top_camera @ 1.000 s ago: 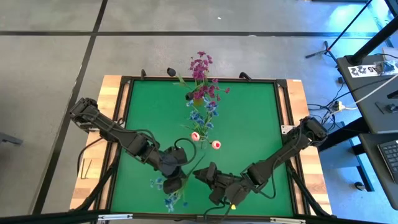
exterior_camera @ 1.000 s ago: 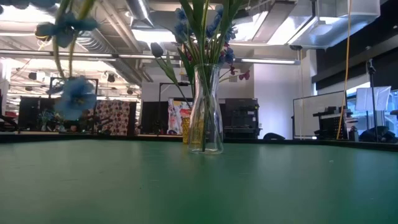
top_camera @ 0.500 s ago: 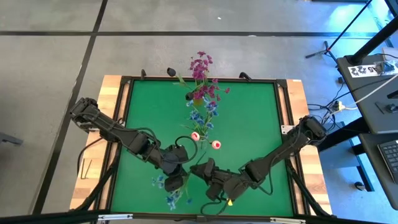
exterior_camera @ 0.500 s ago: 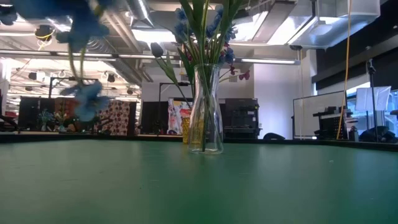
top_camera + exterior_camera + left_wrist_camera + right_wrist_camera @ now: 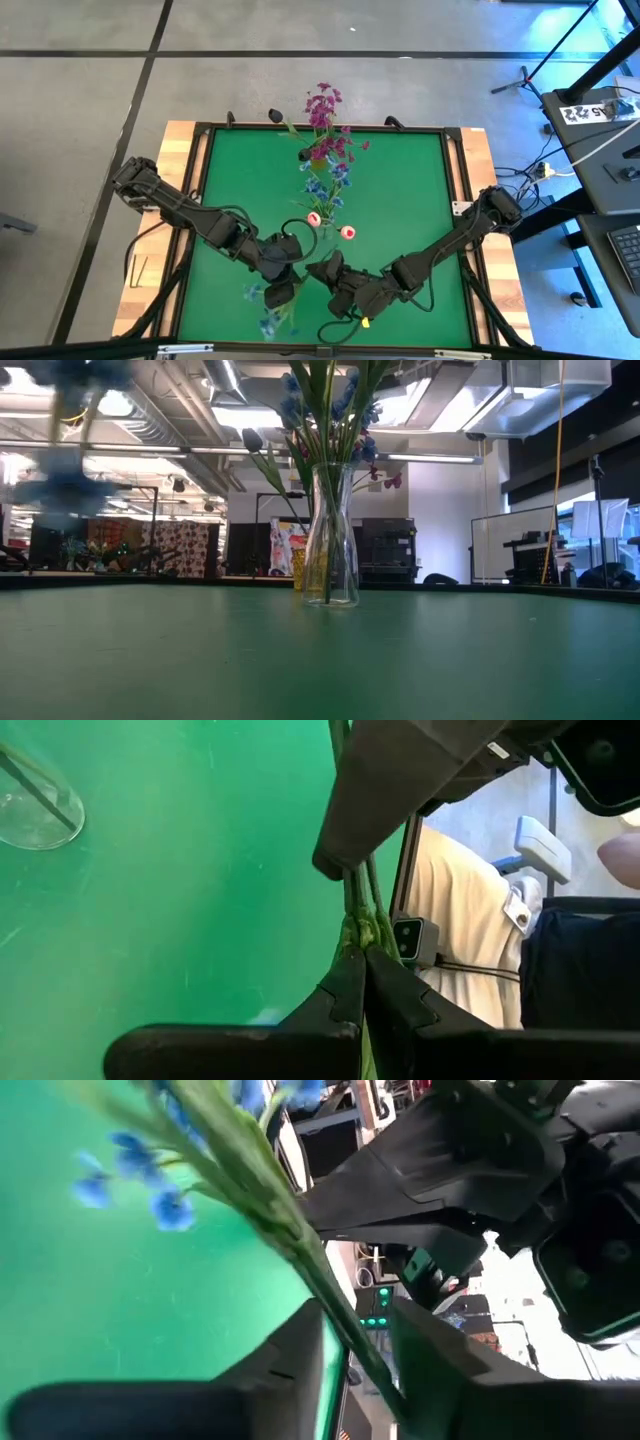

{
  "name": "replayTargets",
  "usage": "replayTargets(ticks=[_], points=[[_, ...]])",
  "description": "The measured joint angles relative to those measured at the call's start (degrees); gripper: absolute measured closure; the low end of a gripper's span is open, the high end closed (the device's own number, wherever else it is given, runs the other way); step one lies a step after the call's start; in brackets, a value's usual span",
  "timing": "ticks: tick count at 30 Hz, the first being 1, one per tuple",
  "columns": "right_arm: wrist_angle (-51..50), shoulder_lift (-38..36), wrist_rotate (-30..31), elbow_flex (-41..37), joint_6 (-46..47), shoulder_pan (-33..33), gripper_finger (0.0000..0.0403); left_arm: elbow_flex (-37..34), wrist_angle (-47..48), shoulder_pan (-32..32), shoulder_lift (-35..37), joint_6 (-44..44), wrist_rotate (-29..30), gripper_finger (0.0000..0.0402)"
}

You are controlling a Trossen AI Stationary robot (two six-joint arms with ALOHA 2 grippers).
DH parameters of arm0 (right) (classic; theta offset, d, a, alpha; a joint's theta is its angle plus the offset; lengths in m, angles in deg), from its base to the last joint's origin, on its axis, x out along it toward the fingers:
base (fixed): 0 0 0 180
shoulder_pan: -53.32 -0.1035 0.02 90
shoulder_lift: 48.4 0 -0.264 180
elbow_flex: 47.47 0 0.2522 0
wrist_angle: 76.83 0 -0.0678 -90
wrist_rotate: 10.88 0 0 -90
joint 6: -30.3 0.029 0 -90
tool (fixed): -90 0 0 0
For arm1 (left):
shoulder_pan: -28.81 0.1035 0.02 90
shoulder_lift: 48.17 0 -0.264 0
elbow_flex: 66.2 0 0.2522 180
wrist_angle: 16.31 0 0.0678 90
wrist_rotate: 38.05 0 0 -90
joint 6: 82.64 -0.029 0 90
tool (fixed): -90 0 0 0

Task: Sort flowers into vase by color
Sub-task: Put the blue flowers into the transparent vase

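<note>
The blue spray (image 5: 272, 315) hangs in the air off the near side of the vase (image 5: 322, 208), well apart from it, over the green table (image 5: 400, 190). The left tool (image 5: 358, 960) is pinched together on its green stem (image 5: 356, 910), as the left wrist view shows. The right tool (image 5: 355, 1342) sits just beside the left one, on the same stem; its two fingers (image 5: 290, 1360) stand either side of the stem with some gap, so it looks to be closing for a handover, but I cannot tell whether it grips yet.

The spray should be very light, so weight is no worry. The stem looks thin, smooth and springy: likely a wire core in plastic, stiff enough to hold its line but apt to twist or slide in a loose pinch. The blossoms are soft and would crush or snag, so they are no place for a grip. The best hold is on the bare stem, near the left tool's pinch and away from the flowers, leaving the stem's free end clear to enter the vase's narrow mouth. The vase is glass, tall and already full of stems, so a sideways knock could tip it.
</note>
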Motion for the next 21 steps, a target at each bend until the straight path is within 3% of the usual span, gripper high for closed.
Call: replayTargets(ticks=[7, 13, 21], points=[[-1.6, 0.1, 0.1, -0.1, 0.0, -0.4, 0.0389, 0.0, -0.1, 0.0, 0.2, 0.0, -0.1, 0.0402], [-1.8, 0.1, 0.2, -0.1, 0.0, -0.3, 0.0371, 0.0, -0.2, 0.0, 0.2, -1.7, 0.0, 0.0401], [-1.9, 0.1, 0.7, -0.1, 0.4, -0.3, 0.039, 0.0, 0.1, 0.0, 1.1, -4.3, 0.4, 0.0401]])
